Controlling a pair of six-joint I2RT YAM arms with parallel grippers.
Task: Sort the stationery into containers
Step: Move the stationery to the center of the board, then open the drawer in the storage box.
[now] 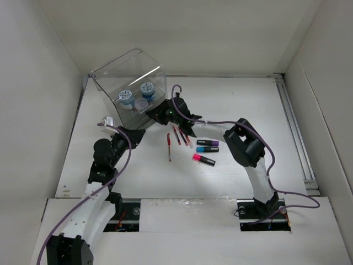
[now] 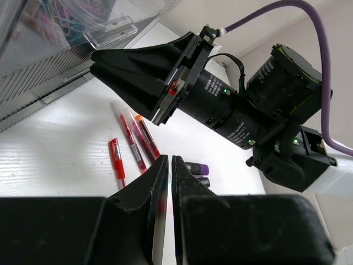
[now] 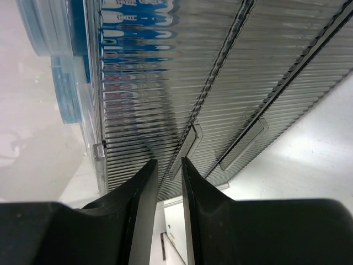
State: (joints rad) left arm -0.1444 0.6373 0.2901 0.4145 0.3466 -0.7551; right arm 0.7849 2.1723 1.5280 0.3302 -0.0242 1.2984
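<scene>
The clear acrylic box (image 1: pixel 129 77) stands at the back left with two blue-lidded tubs (image 1: pixel 126 96) and a smaller clear one inside. My right gripper (image 1: pixel 152 115) is at the box's ribbed drawer fronts (image 3: pixel 165 83). In the right wrist view it (image 3: pixel 169 163) is open by a narrow gap, with the lower end of a drawer handle (image 3: pixel 190 141) between its tips. My left gripper (image 1: pixel 140 134) hangs just below it; its jaws (image 2: pixel 170 160) are nearly shut and empty. Red pens (image 1: pixel 169 146) (image 2: pixel 116 160) lie mid-table. The purple (image 1: pixel 207 142), blue (image 1: pixel 208 149) and pink (image 1: pixel 203 159) markers lie to their right.
White walls close in the table on the left, back and right. The right arm (image 1: pixel 248 146) reaches across the table above the markers. The right gripper's black body (image 2: pixel 149 72) fills the upper left wrist view. A second drawer handle (image 3: pixel 245 143) lies right of the first.
</scene>
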